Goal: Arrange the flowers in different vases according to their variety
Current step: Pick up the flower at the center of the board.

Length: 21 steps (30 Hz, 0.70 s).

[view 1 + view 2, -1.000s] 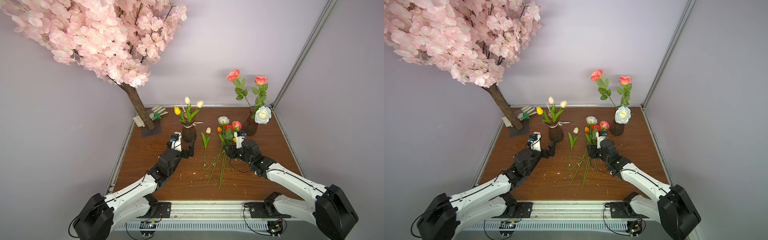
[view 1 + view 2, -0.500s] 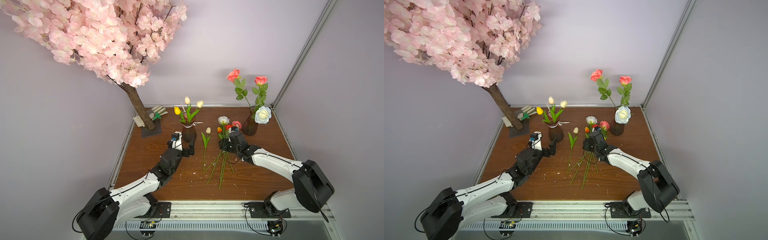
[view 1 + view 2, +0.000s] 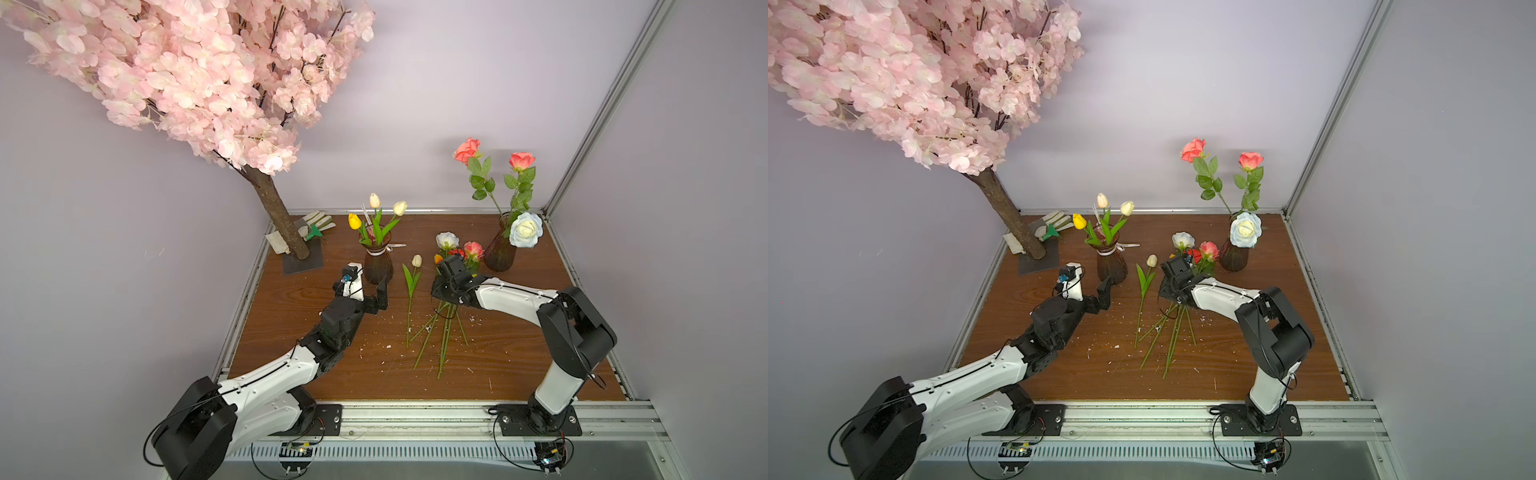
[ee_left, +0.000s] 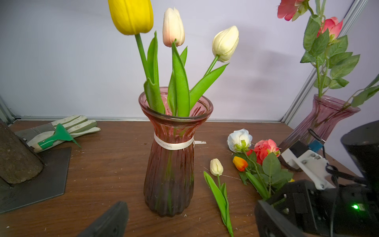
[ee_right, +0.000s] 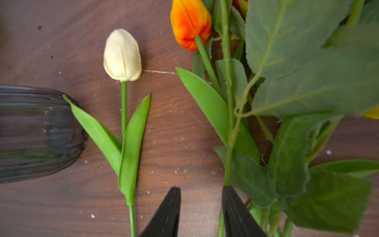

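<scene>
The ribboned vase holds three tulips, one of them yellow. At the back right, the plain vase holds two coral roses and a white rose. Between the vases, loose flowers lie on the table: a cream tulip, an orange tulip, a white rose and a pink rose. My left gripper stands open just in front of the ribboned vase. My right gripper points down at the pile, jaws apart, with a rose stem running under one fingertip.
A pink blossom tree with a brown trunk stands on a dark plate at the back left, with gloves and a green tool behind it. Walls close the table on three sides. Several green stems fan out toward the front.
My right gripper has swung left over the loose flowers, its elbow has risen and its jaws have narrowed. The left arm has hardly moved.
</scene>
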Available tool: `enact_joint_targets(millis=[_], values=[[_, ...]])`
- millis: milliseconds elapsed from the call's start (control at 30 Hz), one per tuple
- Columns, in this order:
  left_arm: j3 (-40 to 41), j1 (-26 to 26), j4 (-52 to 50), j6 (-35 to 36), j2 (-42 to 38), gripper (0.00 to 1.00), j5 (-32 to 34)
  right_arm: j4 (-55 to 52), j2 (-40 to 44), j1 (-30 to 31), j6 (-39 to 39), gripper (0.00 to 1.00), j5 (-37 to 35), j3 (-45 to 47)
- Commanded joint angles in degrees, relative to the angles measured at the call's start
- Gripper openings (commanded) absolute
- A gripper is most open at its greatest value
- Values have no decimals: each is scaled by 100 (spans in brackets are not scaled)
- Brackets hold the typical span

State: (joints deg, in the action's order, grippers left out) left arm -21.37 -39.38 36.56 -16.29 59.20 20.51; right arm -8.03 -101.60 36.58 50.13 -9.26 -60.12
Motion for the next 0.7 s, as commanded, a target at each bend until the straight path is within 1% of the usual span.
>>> enact_joint_targets(millis=[0,167,333,667], values=[[-92,-44,-30,65,-128,99,93,-247,-93,25,121,40,-234,-309],[-87,-48,-34,72,-163,99,94,-399,-127,31,103,41,-329,-472],[-89,-44,-35,74,-163,99,93,-470,-54,16,85,44,-499,-481],[-87,-43,-19,85,-148,99,94,-424,-402,-84,129,45,-495,-622]])
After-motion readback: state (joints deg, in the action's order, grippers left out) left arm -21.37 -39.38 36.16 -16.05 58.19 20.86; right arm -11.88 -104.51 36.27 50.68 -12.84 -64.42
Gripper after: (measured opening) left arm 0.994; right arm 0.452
